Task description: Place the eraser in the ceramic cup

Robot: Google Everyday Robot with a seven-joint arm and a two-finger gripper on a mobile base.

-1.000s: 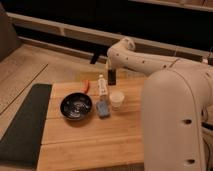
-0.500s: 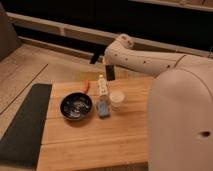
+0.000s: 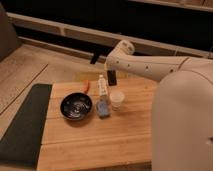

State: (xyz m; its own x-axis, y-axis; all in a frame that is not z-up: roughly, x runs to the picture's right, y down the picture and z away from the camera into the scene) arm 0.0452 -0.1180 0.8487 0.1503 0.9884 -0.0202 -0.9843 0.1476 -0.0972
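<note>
A dark mat (image 3: 24, 125) lies along the left edge of the wooden worktop (image 3: 100, 145), running from its back to its front. To the right of it, in the left half of the worktop, sits a wide dark glossy bowl (image 3: 76, 106). Behind the bowl, near the back edge, lies a thin orange-red stick (image 3: 86, 86). Next comes a slim white bottle (image 3: 102, 85), standing upright close to the back edge, and in front of it a flat blue-grey pad (image 3: 103, 108) lies beside the bowl's right rim. Just right of the bottle, over the back edge of the worktop, the gripper (image 3: 112, 74) points downward from the end of the white arm (image 3: 150, 65). It is shut, with no eraser to be seen in it; it is hard to tell whether the small black block at its end is just its own fingers. The ceramic cup (image 3: 117, 99) stands upright just in front of the gripper and slightly to its right, beside the pad. The arm reaches in from the right, where the robot's large white body (image 3: 185, 120) covers the worktop's right side.
</note>
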